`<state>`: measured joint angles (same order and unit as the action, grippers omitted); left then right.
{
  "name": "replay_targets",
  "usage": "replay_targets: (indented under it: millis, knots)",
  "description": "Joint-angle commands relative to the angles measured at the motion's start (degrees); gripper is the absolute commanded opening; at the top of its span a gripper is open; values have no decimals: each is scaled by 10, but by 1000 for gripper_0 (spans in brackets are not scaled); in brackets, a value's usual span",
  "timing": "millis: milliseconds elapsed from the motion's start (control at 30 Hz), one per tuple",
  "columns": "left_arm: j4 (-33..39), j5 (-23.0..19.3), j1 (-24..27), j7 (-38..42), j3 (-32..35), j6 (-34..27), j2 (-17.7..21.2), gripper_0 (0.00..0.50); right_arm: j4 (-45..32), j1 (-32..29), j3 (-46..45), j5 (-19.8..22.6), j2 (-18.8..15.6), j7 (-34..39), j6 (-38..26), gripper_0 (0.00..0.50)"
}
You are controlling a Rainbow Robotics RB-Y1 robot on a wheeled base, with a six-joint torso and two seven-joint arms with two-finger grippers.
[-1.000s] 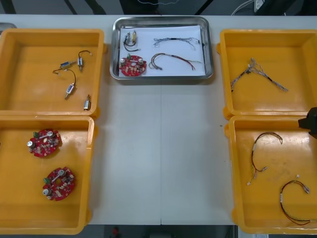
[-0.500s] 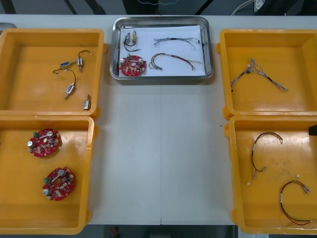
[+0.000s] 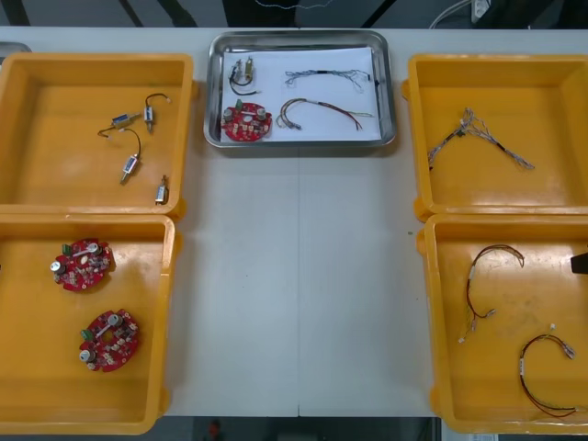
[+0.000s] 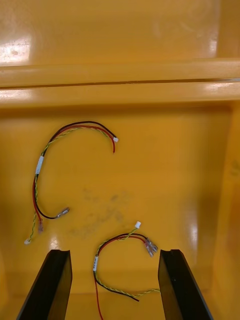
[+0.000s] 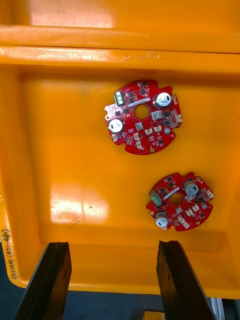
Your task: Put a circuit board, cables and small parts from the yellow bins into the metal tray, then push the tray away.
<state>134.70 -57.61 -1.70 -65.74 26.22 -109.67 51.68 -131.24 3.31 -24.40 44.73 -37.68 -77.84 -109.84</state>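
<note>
Tray location: 12 o'clock on the tabletop, holding one circuit board, cables and small metal parts too small for you to identify. Your right hand, cut off at 3 o'clock, hangs wide open and empty over red and yellow cables. Your left hand, equally open and empty, hangs over two boards at 8 o'clock.

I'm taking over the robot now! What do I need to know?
Left claw: open, empty, over the near left bin with two boards.
Right claw: open, empty, over the near right bin with two red-and-yellow cables.
Tray: at the table's far side, holding a board, two cables, small parts.
Done: filling, it seems.
Left: maybe just pushing the tray farther.
</note>
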Motion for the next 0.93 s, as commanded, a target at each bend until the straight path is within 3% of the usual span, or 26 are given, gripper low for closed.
replay_targets:
  millis: [33, 933]
  knots:
    - [14, -4, -12, -47, 16, -3, 22, 500, -3, -15, -12, 6, -17, 30, -2, 500]
    - [14, -4, -12, -47, 16, -3, 22, 500, -4, -18, -12, 6, -17, 30, -2, 500]
